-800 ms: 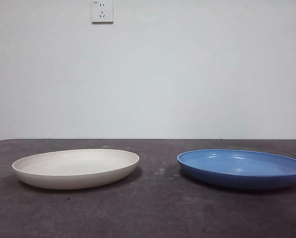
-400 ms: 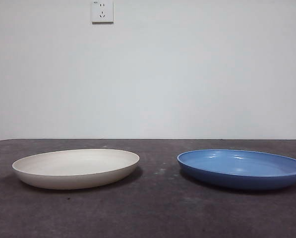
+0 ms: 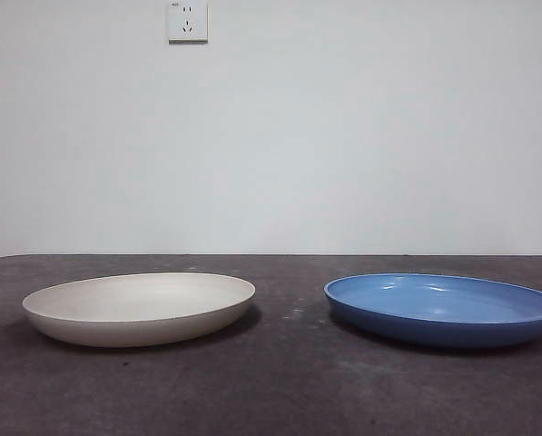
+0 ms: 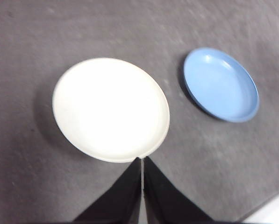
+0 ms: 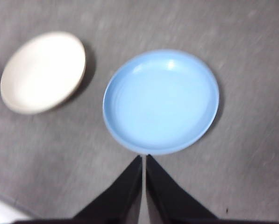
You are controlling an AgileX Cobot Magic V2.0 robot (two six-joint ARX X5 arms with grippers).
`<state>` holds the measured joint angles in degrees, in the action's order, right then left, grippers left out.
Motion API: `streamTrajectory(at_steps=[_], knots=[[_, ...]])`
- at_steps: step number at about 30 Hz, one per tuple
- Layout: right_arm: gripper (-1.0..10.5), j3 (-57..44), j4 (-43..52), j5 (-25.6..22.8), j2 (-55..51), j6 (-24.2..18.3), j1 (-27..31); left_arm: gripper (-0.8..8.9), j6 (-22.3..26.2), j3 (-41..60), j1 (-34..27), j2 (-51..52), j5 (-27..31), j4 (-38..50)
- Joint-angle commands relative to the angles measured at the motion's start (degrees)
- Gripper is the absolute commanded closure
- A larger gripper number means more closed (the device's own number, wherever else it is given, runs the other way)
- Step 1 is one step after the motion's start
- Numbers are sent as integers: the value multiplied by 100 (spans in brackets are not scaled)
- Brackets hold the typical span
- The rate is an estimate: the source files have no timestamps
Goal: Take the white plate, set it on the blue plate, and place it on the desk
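Note:
The white plate (image 3: 139, 307) rests flat on the desk (image 3: 280, 381) at the left, and the blue plate (image 3: 443, 309) lies apart from it at the right. Neither arm shows in the front view. High above the desk, my left gripper (image 4: 142, 161) hangs shut with nothing in it, its tips over the near rim of the white plate (image 4: 110, 108); the blue plate (image 4: 221, 84) lies beyond. My right gripper (image 5: 143, 158) is also shut and empty, high over the near rim of the blue plate (image 5: 161, 100), with the white plate (image 5: 42, 71) off to the side.
A white wall with a power socket (image 3: 187, 20) stands behind the desk. A pale strip past the desk's edge (image 4: 270, 212) shows in a corner of the left wrist view.

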<state>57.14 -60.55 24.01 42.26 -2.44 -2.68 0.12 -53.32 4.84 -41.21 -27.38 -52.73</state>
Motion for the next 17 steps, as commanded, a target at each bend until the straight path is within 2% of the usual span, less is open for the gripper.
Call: streamTrajectory(at_steps=[1,6,8,11,13,15,17], knots=[[939,140,-131,9,109,-273,-101,805,205,-118,83,-48,-31,-39],[939,142,-164,4,111,-256,-195,804,201,-118,114,-44,-31,-42],[917,142,-168,4,111,-210,-197,772,199,-118,114,-44,-31,-44],[710,142,-168,0,111,-120,-197,615,175,-118,114,-44,-31,-42],[545,142,-168,0,111,-90,-197,448,175,-118,116,-44,-31,-42],[511,142,-166,2,111,-90,-197,345,175,-118,120,-46,-31,-42],[511,142,-166,2,111,-81,-197,336,173,-118,120,-46,-31,-31]])
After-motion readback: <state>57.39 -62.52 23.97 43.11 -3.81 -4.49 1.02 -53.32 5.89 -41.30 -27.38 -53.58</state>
